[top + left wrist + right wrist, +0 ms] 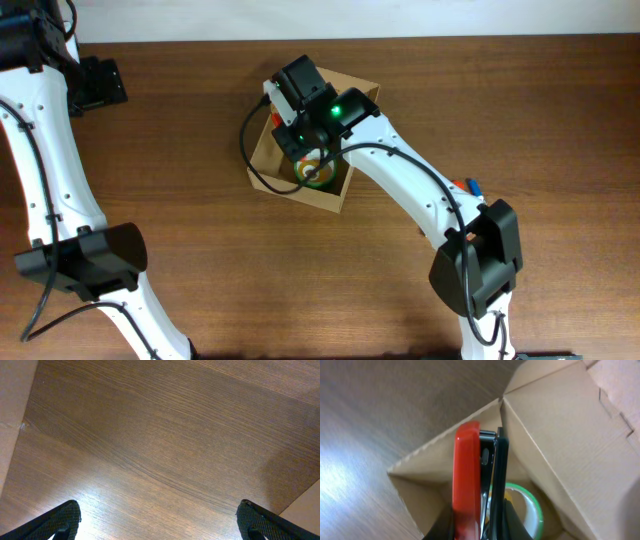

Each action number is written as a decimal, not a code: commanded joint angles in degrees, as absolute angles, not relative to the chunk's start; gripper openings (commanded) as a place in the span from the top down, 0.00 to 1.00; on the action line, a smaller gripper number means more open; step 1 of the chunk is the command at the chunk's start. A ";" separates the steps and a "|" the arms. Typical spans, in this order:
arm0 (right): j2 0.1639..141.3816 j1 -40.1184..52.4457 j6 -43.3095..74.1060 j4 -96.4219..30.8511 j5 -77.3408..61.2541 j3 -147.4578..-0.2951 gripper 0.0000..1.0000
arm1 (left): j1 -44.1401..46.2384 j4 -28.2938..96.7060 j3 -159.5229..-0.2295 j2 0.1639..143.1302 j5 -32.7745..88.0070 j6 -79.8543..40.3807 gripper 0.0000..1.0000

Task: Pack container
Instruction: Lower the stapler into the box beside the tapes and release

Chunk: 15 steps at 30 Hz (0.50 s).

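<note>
- Overhead view: a tan cardboard box [264,158] is seen standing open on the wooden table [180,140], a little left of the middle and toward the far edge.
- The right arm is stretched from the near edge over the box, and its wrist covers much of the opening.
- A green tape roll [315,172] is seen lying flat inside the box, near its front wall and partly under the wrist.
- Right wrist view: the right gripper [477,527] is closed on a red and black item [467,475], which is held upright between the fingers [512,522].
- This item looks like a stapler.
- The held item is placed above the open box, close to an inner corner, with the tape roll below and to the right of it.
- Small orange and blue things [468,185] are seen on the table just right of the right arm, partly hidden by it.
- Left wrist view: the left gripper [160,527] is spread wide with nothing between its jaws, and mostly bare table is seen beneath it.
- In the overhead view this gripper is found at the far left corner, well apart from the box.
</note>
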State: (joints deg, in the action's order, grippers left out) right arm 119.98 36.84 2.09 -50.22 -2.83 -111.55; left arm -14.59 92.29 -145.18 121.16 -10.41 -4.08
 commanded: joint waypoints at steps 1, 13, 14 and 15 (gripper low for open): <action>120.44 36.32 17.39 -49.52 -2.35 -112.84 0.97 | -14.79 92.18 -145.86 120.09 -9.85 -3.55 0.01; 120.38 34.22 44.47 -53.25 -8.43 -112.84 0.96 | -14.79 92.18 -145.86 120.09 -9.85 -3.57 0.01; 120.27 33.95 45.82 -53.74 -9.19 -112.84 0.96 | -14.79 92.18 -145.86 120.09 -9.85 -3.55 0.01; 120.27 33.67 47.05 -54.15 -9.67 -112.84 0.96 | -14.79 92.18 -145.86 120.09 -9.85 -3.55 0.01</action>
